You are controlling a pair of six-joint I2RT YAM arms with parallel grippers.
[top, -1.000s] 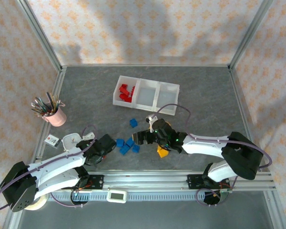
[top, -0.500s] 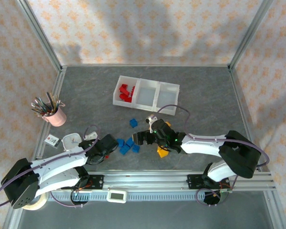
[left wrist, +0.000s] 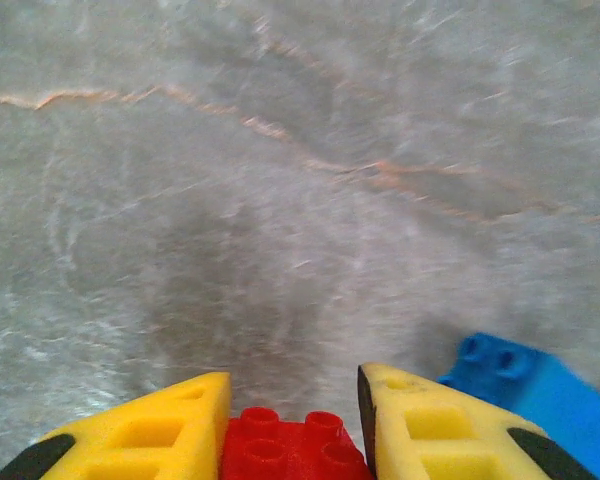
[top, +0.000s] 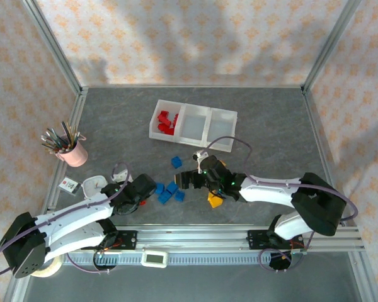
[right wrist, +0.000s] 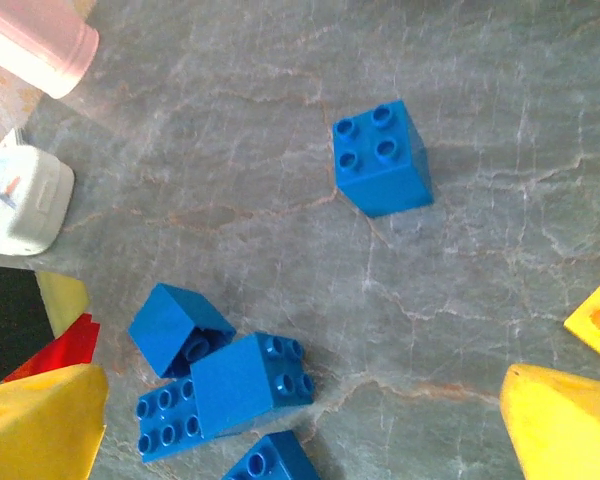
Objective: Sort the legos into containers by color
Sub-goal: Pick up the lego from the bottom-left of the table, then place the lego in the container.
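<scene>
A red lego (left wrist: 290,450) sits between the yellow fingers of my left gripper (left wrist: 292,390), which is shut on it just above the grey table. From above, that gripper (top: 145,196) and the red lego (top: 142,202) lie left of a cluster of blue legos (top: 167,192). My right gripper (right wrist: 300,410) hangs open over that cluster (right wrist: 248,382), holding nothing. One blue lego (right wrist: 382,158) lies apart, farther back. A yellow lego (top: 214,200) rests under the right arm. The containers (top: 209,126) stand in a row at the back, with red legos (top: 166,121) in the left bin.
A pink cup of pens (top: 73,151) stands at the left, and a white device (top: 94,185) lies beside the left arm. Metal frame posts and patterned walls close in the table. The two grippers are close together at the front centre.
My left gripper has closed on the red lego and shifted slightly right, toward the blue cluster. The right arm has barely moved and its jaws stayed wide.
</scene>
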